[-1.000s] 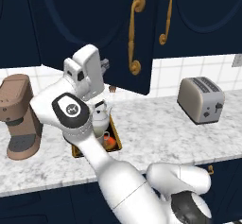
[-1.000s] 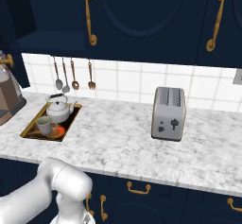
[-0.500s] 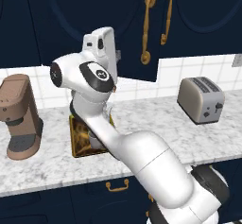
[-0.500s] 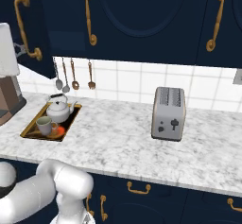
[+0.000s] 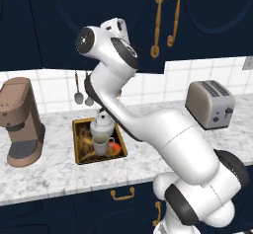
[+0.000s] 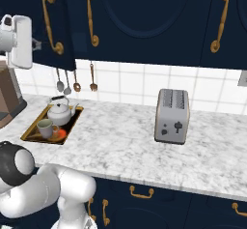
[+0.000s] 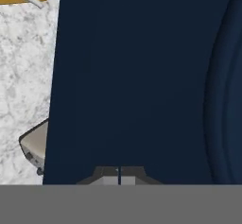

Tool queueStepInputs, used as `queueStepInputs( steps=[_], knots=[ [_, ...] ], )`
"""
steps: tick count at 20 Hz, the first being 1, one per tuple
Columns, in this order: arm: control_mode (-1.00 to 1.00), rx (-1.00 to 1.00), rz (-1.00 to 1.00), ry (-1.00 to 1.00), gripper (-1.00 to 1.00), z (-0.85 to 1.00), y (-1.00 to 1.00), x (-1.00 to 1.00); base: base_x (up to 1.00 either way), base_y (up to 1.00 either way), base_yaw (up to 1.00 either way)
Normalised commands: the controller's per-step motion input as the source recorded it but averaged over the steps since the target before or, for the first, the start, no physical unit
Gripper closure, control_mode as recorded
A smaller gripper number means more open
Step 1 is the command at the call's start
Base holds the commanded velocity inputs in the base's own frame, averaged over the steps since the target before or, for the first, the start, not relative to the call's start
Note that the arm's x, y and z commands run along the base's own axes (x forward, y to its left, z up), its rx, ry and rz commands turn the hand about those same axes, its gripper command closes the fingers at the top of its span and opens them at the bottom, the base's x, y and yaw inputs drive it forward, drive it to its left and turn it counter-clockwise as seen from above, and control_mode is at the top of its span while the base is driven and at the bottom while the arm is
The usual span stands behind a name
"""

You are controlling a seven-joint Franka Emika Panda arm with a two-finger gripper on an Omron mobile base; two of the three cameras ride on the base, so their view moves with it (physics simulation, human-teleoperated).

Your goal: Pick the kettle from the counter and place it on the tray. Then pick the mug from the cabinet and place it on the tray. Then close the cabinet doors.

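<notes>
Up by cabinet door (image 7: 132,76), arm raised higher than before, jaws shut, empty, kettle (image 5: 102,124) + mug (image 5: 101,144) on tray (image 5: 79,146)

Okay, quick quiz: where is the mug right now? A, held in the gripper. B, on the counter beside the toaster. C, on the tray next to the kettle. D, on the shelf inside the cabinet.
C: the mug stands on the tray just in front of the kettle.

Navy cabinet doors (image 6: 135,20), marbled grey-white counter (image 6: 120,141)

marbled stone counter (image 6: 120,141); matt navy cabinet doors (image 6: 144,20); brushed-metal toaster (image 6: 171,116)
</notes>
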Motion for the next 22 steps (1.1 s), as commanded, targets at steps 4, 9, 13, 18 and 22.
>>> queueStepInputs(
  steps=[4, 9, 13, 18, 22],
  knots=[
    [-1.0, 0.0, 0.14, 0.03, 1.0, -0.37, -0.66, 0.58, 0.0, 0.0, 0.0],
    [-1.0, 0.07, 0.21, 0.0, 1.0, -0.33, -0.88, 0.74, 0.0, 0.0, 0.0],
    [-1.0, 0.14, 0.32, -0.11, 1.0, -0.32, -0.57, 0.83, 0.0, 0.0, 0.0],
    [-1.0, 0.14, 0.35, -0.27, 1.0, -0.19, -0.21, 0.92, 0.0, 0.0, 0.0],
    [-1.0, 0.12, 0.32, -0.22, 1.0, -0.16, -0.1, 0.93, 0.0, 0.0, 0.0]
  ],
)
